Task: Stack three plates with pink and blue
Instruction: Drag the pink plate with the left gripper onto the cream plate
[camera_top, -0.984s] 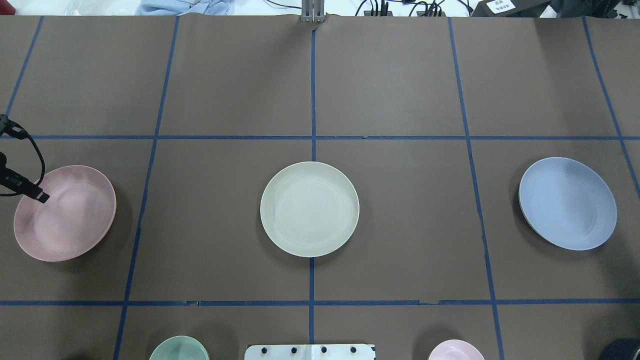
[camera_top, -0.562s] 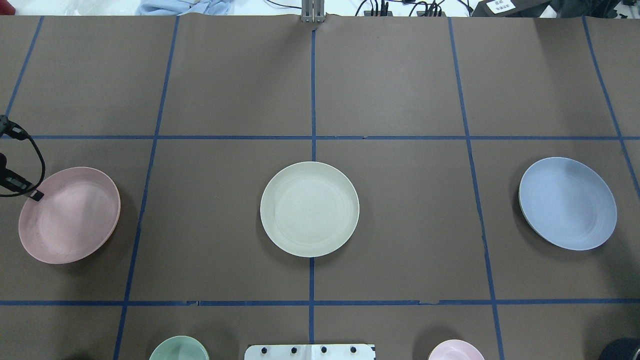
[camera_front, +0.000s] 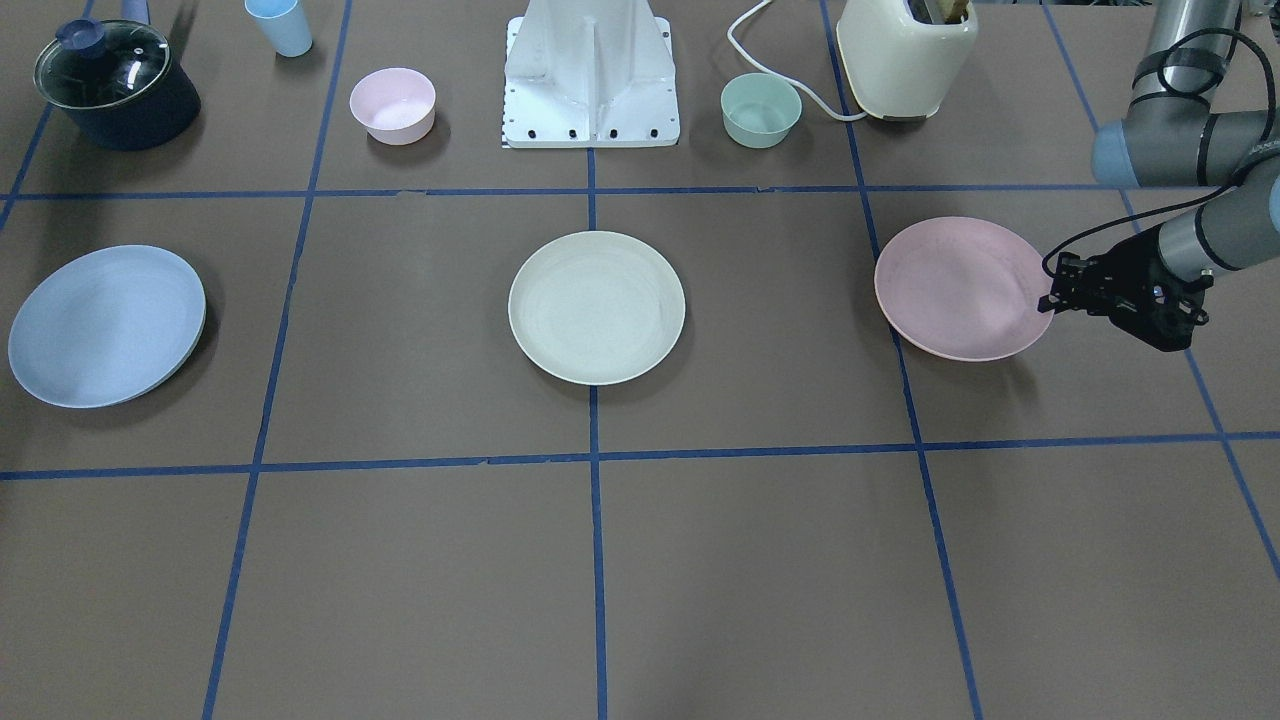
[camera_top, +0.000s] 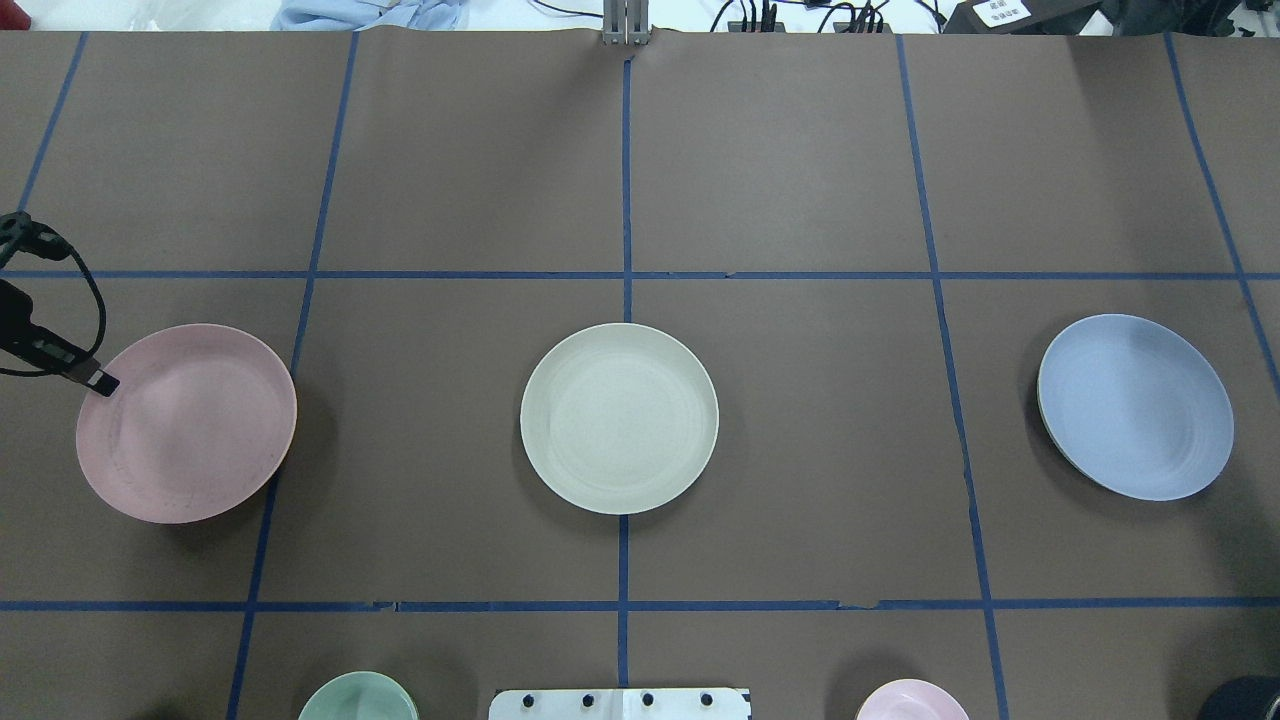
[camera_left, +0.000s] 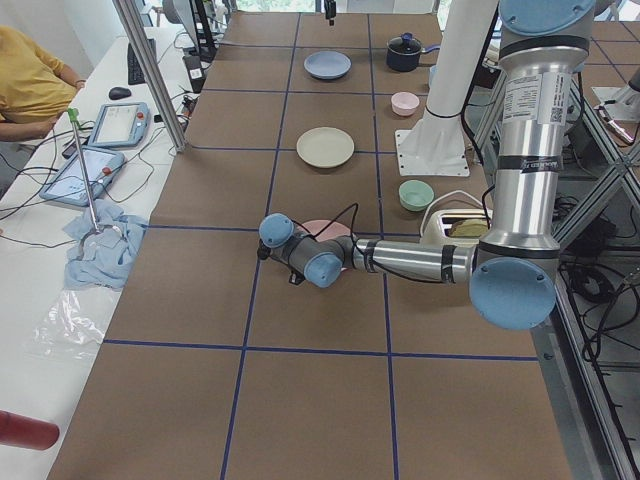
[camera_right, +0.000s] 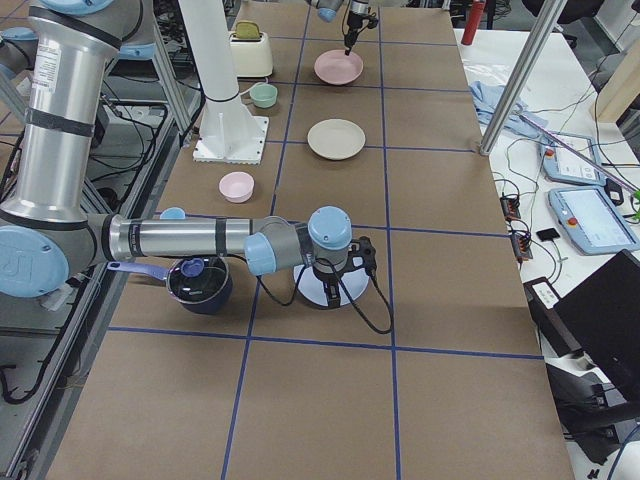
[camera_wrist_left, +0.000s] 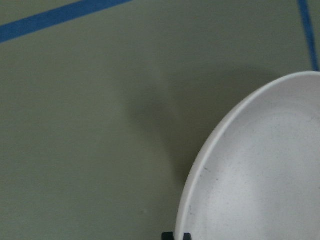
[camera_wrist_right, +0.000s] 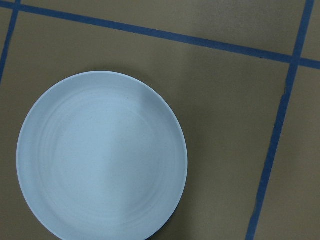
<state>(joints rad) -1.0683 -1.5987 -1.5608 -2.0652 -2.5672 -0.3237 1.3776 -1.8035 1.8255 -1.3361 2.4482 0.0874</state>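
The pale pink plate (camera_top: 190, 425) hangs slightly tilted just above the table at the left, with a shadow under it. My left gripper (camera_top: 103, 383) is shut on its rim; it also shows in the front view (camera_front: 1048, 300), holding the pink plate (camera_front: 960, 290). The cream plate (camera_top: 619, 418) lies flat at the table's centre. The light blue plate (camera_top: 1135, 407) lies at the right and fills the right wrist view (camera_wrist_right: 100, 155). My right gripper (camera_right: 328, 283) hovers over it and shows in the exterior right view and at the top edge of the exterior left view. It is wide open.
Along the robot's edge stand a mint-green bowl (camera_front: 761, 110), a small pink bowl (camera_front: 392, 104), a lidded dark pot (camera_front: 115, 85), a cream toaster (camera_front: 905, 55) and a light blue cup (camera_front: 280, 25). The white robot base (camera_front: 592, 80) is between the bowls.
My left gripper has carried the pink plate toward the table's centre. The cream and blue plates have not moved.
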